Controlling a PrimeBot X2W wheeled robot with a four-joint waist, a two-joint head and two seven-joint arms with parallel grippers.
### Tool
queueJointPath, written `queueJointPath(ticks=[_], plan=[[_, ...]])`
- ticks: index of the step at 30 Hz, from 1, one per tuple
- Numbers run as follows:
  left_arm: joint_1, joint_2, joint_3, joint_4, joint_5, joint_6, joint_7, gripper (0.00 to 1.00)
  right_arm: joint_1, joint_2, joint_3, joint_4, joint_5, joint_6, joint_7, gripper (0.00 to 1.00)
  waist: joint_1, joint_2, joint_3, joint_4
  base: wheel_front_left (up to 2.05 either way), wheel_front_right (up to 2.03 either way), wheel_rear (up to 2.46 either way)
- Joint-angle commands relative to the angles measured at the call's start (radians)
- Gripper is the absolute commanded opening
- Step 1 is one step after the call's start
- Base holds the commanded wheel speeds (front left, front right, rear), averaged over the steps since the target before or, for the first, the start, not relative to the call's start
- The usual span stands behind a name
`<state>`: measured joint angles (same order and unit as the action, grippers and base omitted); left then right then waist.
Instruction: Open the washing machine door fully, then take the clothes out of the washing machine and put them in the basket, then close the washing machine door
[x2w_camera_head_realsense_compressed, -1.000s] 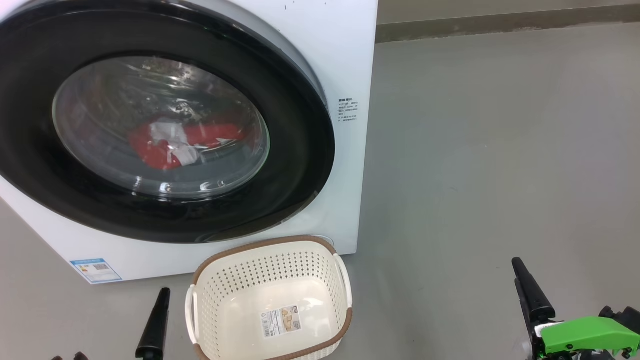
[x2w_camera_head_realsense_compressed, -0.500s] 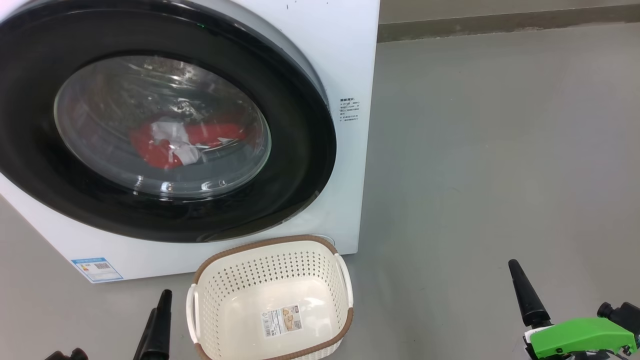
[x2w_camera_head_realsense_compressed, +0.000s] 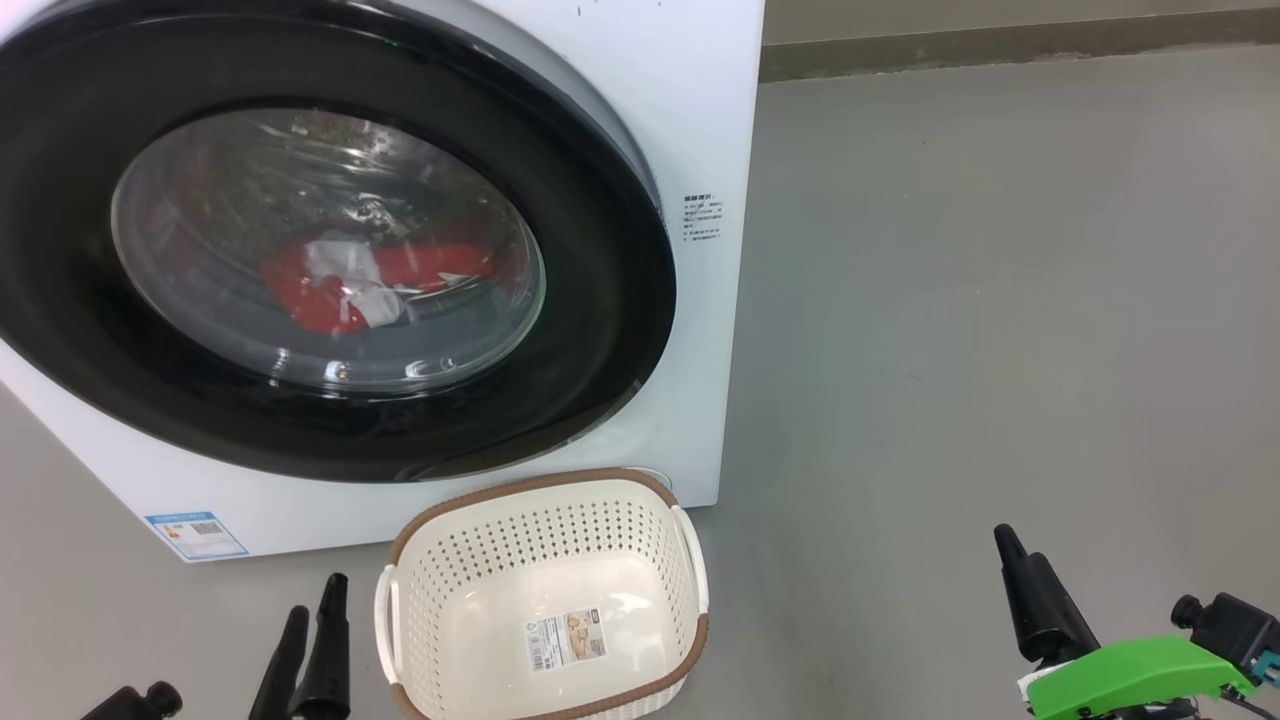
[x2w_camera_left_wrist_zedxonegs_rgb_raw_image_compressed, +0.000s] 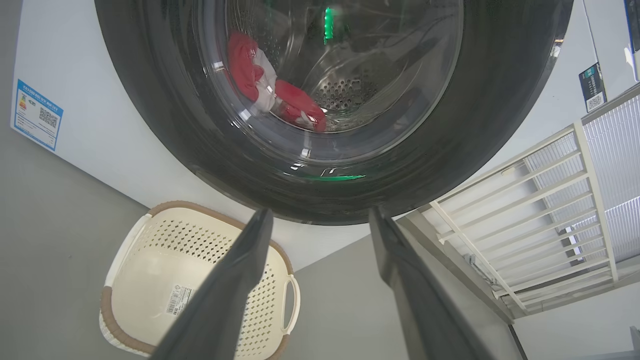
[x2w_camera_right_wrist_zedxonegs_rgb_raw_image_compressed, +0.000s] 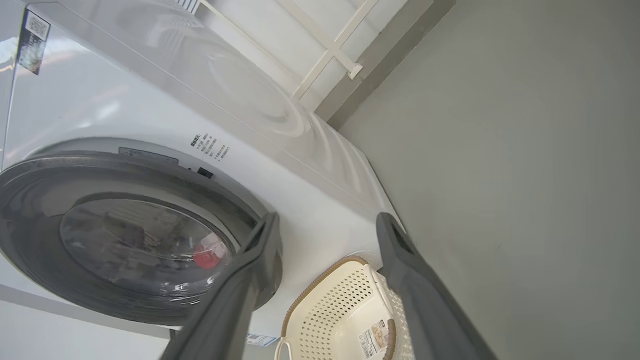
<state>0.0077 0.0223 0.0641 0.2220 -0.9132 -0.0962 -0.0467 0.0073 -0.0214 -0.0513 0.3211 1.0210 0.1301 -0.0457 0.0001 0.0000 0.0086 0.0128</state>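
Note:
The white washing machine (x2w_camera_head_realsense_compressed: 700, 120) stands at the left. Its round black washing machine door (x2w_camera_head_realsense_compressed: 600, 300) lies against the front. Red and white clothes (x2w_camera_head_realsense_compressed: 400, 275) show through the glass window, also seen as the clothes (x2w_camera_left_wrist_zedxonegs_rgb_raw_image_compressed: 295, 102) from below. The cream basket (x2w_camera_head_realsense_compressed: 545, 600) sits on the floor before the machine, with nothing but a sticker inside. My left gripper (x2w_camera_head_realsense_compressed: 318, 595) is open just left of the basket, and in its wrist view my left gripper (x2w_camera_left_wrist_zedxonegs_rgb_raw_image_compressed: 320, 215) points up at the door. My right gripper (x2w_camera_right_wrist_zedxonegs_rgb_raw_image_compressed: 328, 220) is open; one finger (x2w_camera_head_realsense_compressed: 1035, 595) rises at the lower right, well away from the basket.
Grey floor (x2w_camera_head_realsense_compressed: 1000, 300) stretches right of the machine to a wall skirting (x2w_camera_head_realsense_compressed: 1000, 45). A white barred railing (x2w_camera_left_wrist_zedxonegs_rgb_raw_image_compressed: 525, 200) stands beside the machine. A blue label (x2w_camera_head_realsense_compressed: 195, 535) marks the washer's lower left corner.
The camera has shifted slightly. A second finger of my left gripper has come up into view. My right gripper has drifted a little left. Both stay open.

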Motion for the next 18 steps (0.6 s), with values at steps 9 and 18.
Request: queueJointPath(ticks=[9,18], plan=[[0.005,0.018,0.012,-0.048,0.137,0.009,-0.036,1.00,-0.009,-0.016,0.034,-0.030,-0.139,0.000,-0.039,1.00,-0.0001,0.0000,0.001,0.004,0.00,0.00,0.00],[0.013,0.020,0.015,-0.057,0.247,0.014,-0.063,1.00,-0.007,-0.018,0.052,-0.033,-0.236,0.000,-0.066,1.00,-0.0001,0.0000,0.000,0.005,0.00,0.00,0.00]])
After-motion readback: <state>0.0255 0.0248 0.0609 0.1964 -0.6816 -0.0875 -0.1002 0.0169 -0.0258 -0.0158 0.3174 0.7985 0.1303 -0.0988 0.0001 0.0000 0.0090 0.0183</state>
